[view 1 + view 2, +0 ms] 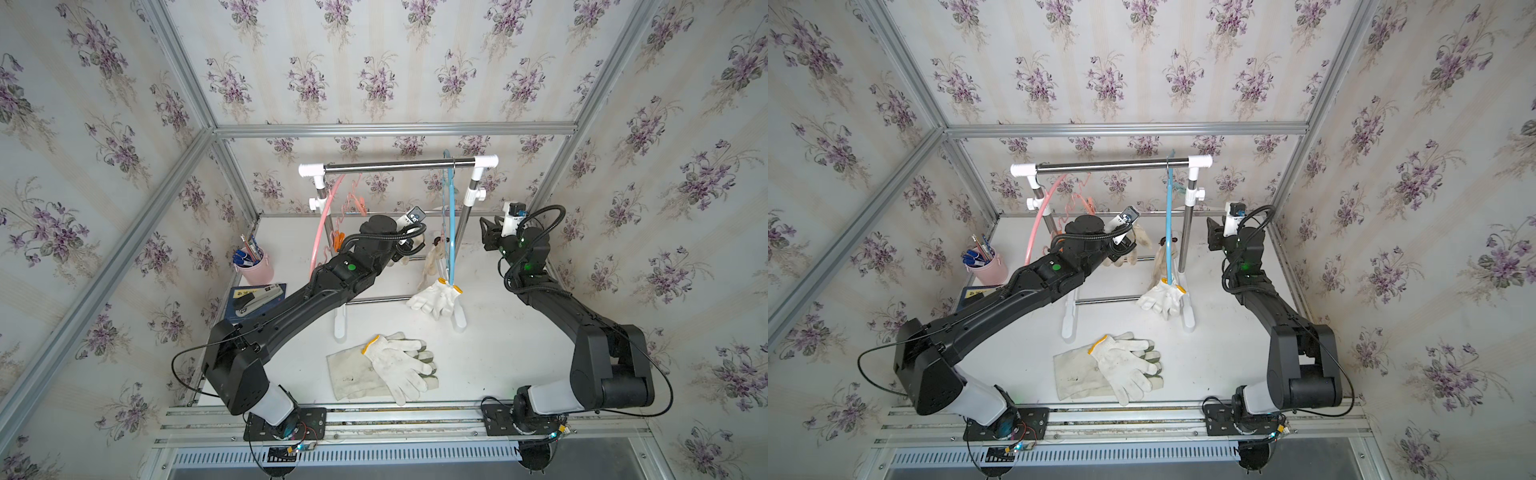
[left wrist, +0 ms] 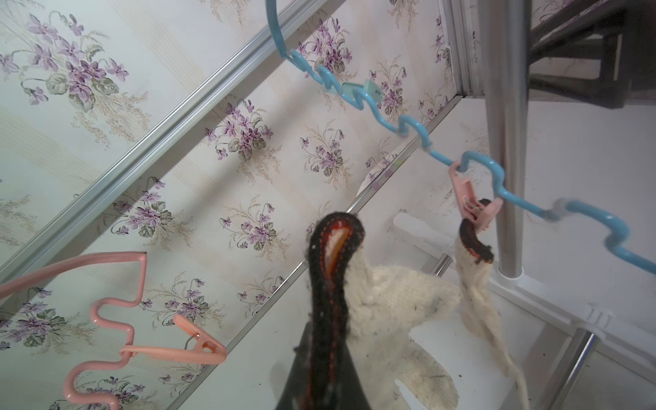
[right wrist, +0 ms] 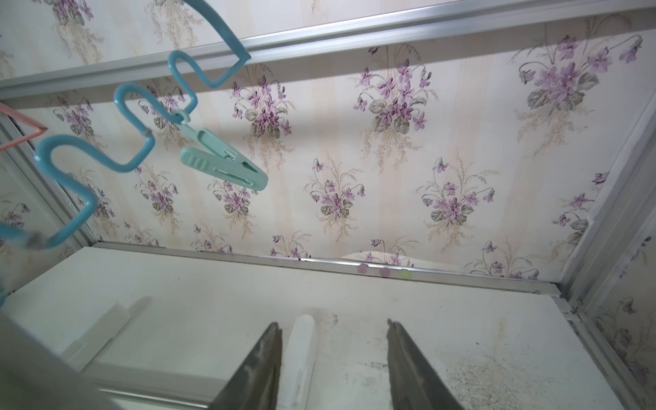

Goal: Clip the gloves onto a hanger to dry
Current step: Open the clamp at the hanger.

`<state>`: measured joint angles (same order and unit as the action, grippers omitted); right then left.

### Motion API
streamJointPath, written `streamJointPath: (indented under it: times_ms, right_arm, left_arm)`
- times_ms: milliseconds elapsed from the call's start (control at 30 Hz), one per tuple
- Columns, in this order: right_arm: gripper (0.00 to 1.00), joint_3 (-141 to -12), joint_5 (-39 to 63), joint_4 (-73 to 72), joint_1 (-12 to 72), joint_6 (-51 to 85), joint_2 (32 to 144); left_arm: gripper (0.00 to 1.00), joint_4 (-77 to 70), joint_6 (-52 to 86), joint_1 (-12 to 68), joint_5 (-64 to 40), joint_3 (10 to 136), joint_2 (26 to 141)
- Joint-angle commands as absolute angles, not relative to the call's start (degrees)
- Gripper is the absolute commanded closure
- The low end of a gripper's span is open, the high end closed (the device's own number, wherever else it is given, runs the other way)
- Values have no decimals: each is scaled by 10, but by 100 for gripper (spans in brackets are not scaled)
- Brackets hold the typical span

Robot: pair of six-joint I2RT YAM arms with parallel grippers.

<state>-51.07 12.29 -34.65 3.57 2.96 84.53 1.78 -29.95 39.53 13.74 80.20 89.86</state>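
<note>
Top views: my left pincer [image 1: 404, 250] is raised under the rail [image 1: 399, 167], between the pink hanger [image 1: 326, 220] and the blue hanger [image 1: 451, 232], jaws together on a dirty beige glove [image 1: 1141, 239] held clear of the table [image 1: 498, 340]. My right pincer [image 1: 487, 235] stands outside the rack's right post, jaws apart, holding nothing. A second beige glove [image 1: 432, 266] hangs from the blue hanger, and two white gloves with yellow cuffs [image 1: 436, 297] are clipped at that hanger's low end, fingers touching the table. Near the front edge a white glove [image 1: 395, 365] lies across a canvas glove [image 1: 349, 376]. Left wrist view: the held beige glove [image 2: 390, 305] is clamped at its black cuff, with its fingers spread beyond. Just beside it the second beige glove [image 2: 477, 284] hangs by its black cuff from a pink clip [image 2: 470, 202] on the blue hanger. A pink peg [image 2: 191, 349] on the pink hanger grips nothing. Right wrist view: both fingers [image 3: 255, 369] of my right pincer are parted over the bare table. A teal clip [image 3: 220, 167] dangles from the blue hanger with nothing in it.
</note>
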Motion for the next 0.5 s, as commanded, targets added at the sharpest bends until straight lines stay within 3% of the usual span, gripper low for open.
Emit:
streamJointPath:
  times_ms: [0, 133, 467]
  right_arm:
    - [50, -536, 141, -346, 34, 38, 869]
    - [46, -553, 175, -399, 18, 53, 909]
    - [39, -643, 432, -490, -25, 88, 1048]
  left_arm:
    - [100, -21, -296, 379, 128, 819, 917]
    - [100, -21, -311, 368, 95, 856, 959]
    - [100, -48, -346, 351, 30, 886, 1037]
